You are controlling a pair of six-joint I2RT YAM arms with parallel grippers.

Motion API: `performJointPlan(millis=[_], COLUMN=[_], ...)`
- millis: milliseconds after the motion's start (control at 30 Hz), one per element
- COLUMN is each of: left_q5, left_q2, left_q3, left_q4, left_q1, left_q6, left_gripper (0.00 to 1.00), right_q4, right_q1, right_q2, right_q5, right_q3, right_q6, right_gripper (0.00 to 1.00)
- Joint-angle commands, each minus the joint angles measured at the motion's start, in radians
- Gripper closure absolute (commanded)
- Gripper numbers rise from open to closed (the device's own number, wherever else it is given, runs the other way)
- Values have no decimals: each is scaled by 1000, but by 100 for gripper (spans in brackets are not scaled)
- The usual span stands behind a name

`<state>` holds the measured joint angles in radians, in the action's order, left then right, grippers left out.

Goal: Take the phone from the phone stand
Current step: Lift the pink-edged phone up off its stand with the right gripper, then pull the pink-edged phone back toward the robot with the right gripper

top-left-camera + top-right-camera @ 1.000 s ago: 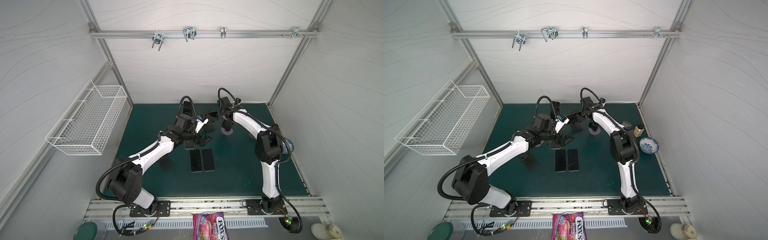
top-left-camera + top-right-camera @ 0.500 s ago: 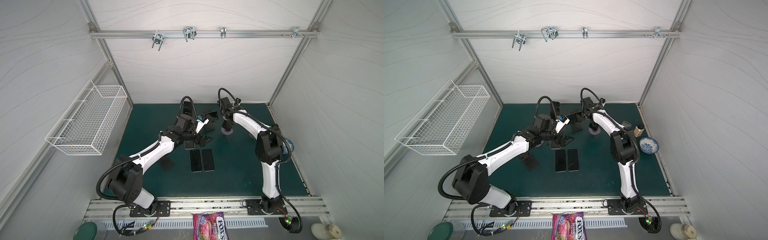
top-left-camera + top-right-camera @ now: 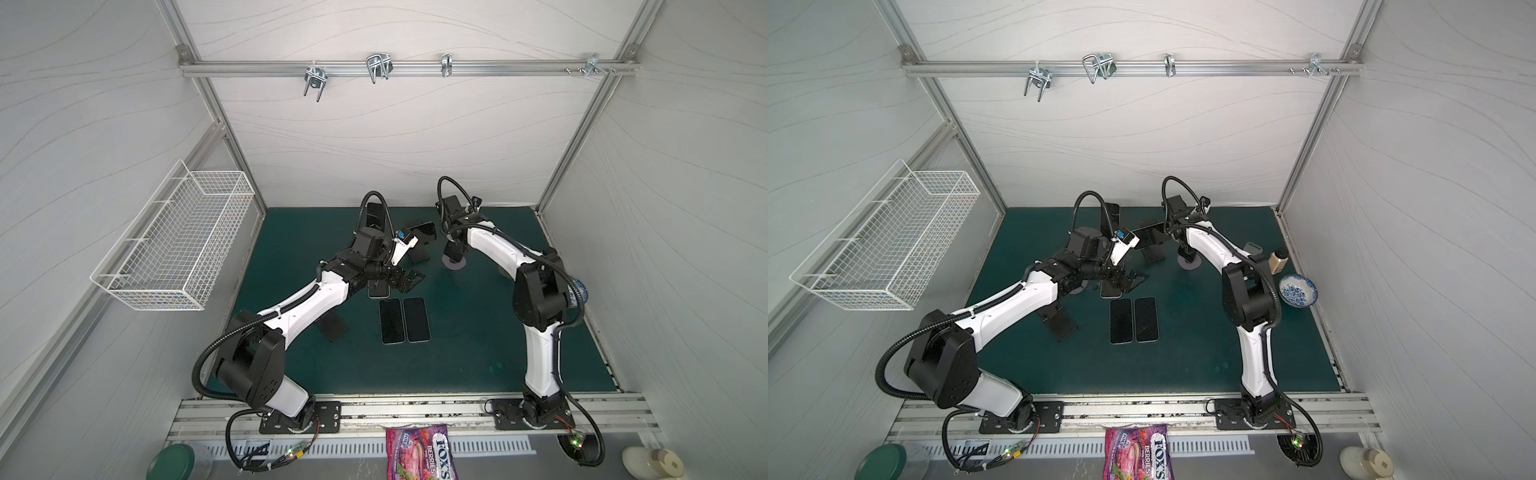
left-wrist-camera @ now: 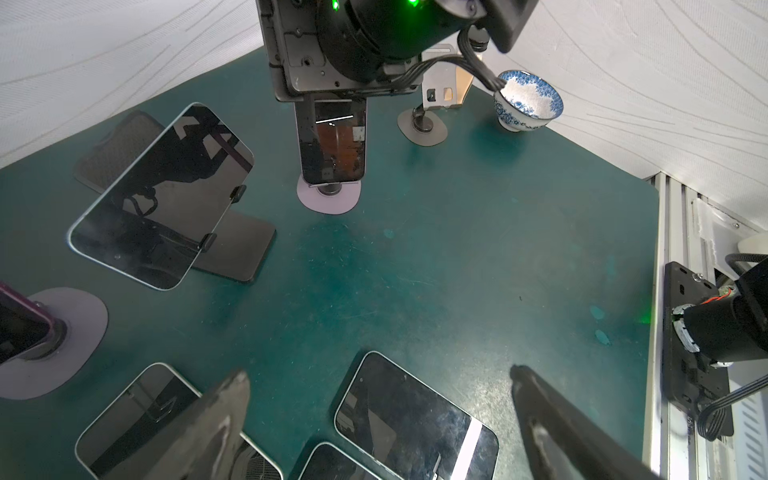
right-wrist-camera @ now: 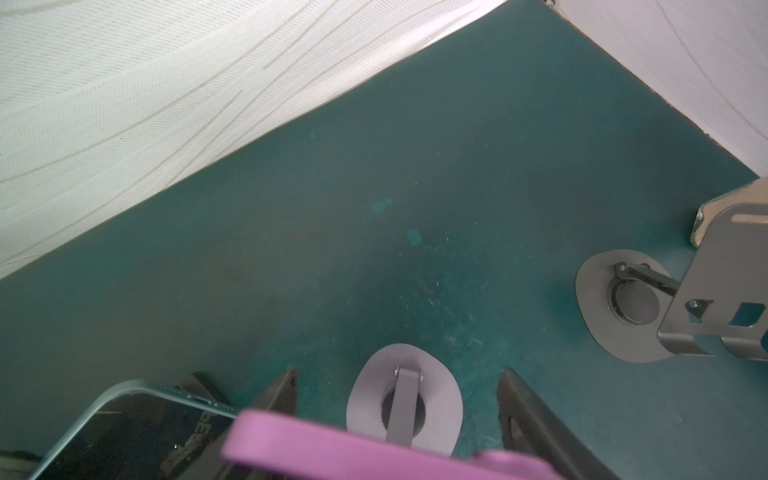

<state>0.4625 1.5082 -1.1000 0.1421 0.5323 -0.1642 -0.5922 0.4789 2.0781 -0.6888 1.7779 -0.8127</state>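
On a green mat (image 3: 478,332), the right gripper (image 5: 397,370) straddles one pink-cased phone (image 5: 353,449), propped on its lilac-based phone stand (image 5: 365,399). One finger (image 5: 278,395) flanks each side, but whether they pinch it is unclear. The left gripper (image 4: 378,371) hangs spread wide above three flat phones (image 4: 415,419), near one landscape phone (image 4: 162,195) on a black stand (image 4: 237,249).

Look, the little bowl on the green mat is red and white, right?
Not quite: the little bowl on the green mat is blue and white, not red and white. The left wrist view shows it best.
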Motion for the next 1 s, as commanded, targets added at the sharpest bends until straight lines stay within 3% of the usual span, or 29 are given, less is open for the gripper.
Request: performJointPlan(millis=[0, 967], left_q5=[5, 9], left_q2=[9, 14], left_q3=[-45, -46], left_q4=[-3, -1], left_q1=[4, 12], left_q6=[-17, -12], left_gripper=[1, 1], right_q4=[31, 142], right_q1=[-6, -13], right_q2=[-46, -126], right_q5=[7, 37], right_q3=[-28, -103], right_q6=[19, 112], right_gripper=[31, 32])
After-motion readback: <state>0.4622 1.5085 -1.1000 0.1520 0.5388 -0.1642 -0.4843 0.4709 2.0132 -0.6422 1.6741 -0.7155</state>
